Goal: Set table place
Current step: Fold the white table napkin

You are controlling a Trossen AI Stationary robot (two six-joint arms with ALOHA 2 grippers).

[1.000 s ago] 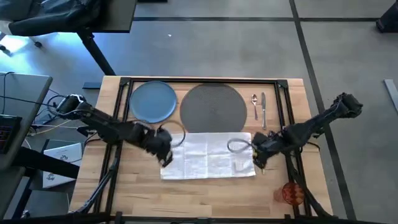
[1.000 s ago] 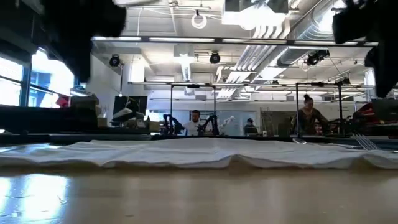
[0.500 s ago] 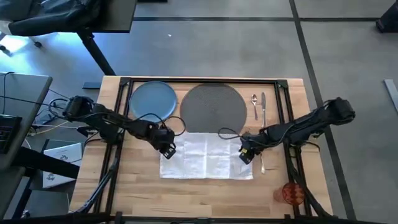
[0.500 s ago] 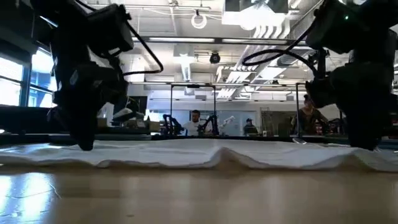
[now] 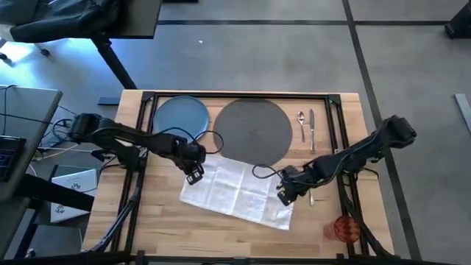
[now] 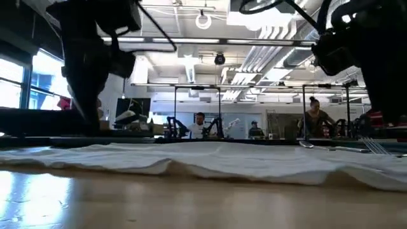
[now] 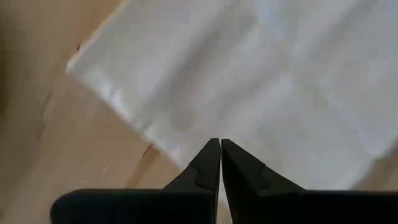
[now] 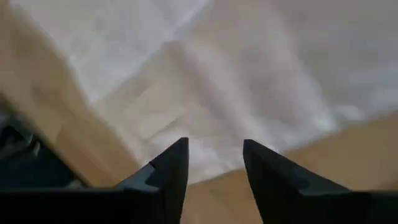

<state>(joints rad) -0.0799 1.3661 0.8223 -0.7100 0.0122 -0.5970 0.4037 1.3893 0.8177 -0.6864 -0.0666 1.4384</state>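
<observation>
White napkin [image 5: 239, 191] flat, creased, long axis skewed, right end nearer front edge; left gripper [image 5: 194, 175] clenched above corner; right gripper [image 5: 283, 197] fingers parted, empty

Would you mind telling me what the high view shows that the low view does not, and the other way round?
Only the high view shows the blue plate, the woven mat and the orange cup, with the left gripper and right gripper at the napkin's opposite ends. Only the low view shows people in the room behind. Both share the napkin and the table.
</observation>
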